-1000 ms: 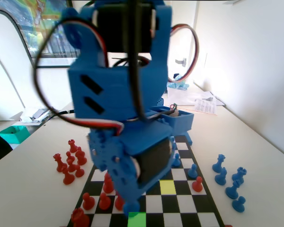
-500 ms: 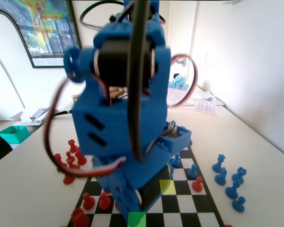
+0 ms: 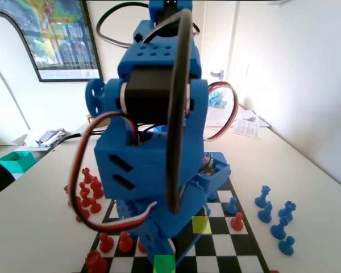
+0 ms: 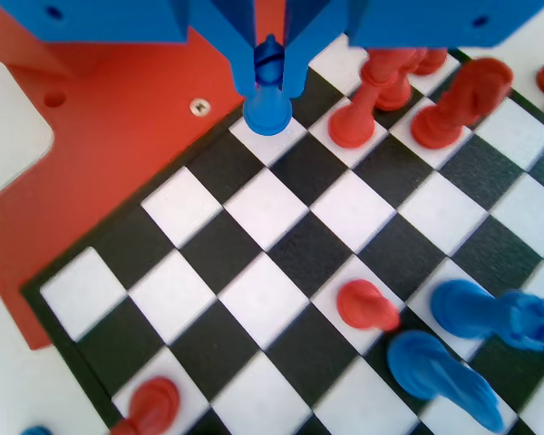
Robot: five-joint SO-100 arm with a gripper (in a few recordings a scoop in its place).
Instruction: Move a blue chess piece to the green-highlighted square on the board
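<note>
In the wrist view the gripper [image 4: 270, 77] hangs from the top edge as 2 flat blue plastic jaws drawn close together, pinching the slim neck and ball head of the blue chess piece [image 4: 268, 107]. The pawn's round flared base shows just below the jaw tips, over a white square in the last row of the board [image 4: 254, 272], beside its thin dark border. Whether the base touches the square or sits just above it cannot be told.

Right of the gripper in this view stand several red pawns [image 4: 358, 122], glossy moulded plastic with ball heads, and a taller red piece [image 4: 458, 104] just beyond them. Well below the gripper lie 2 red pawns [image 4: 366, 306] and 2 larger blue pieces [image 4: 490, 313] near the right edge, blurred by closeness. The board is matte, its black and white squares crisp-edged.

In the fixed view the blue arm [image 3: 153, 153] looms large, blocky printed plastic with screw holes and slanted slots, looped with black and red-white cables. The green-highlighted square [image 3: 164, 264] lies at the bottom edge directly under the arm's lowest part, partly covered by it. A yellow square [image 3: 201, 224] sits just right of the arm. Red pieces [image 3: 88, 187] cluster off the board to the left, blue pieces [image 3: 275, 219] to the right.
</note>
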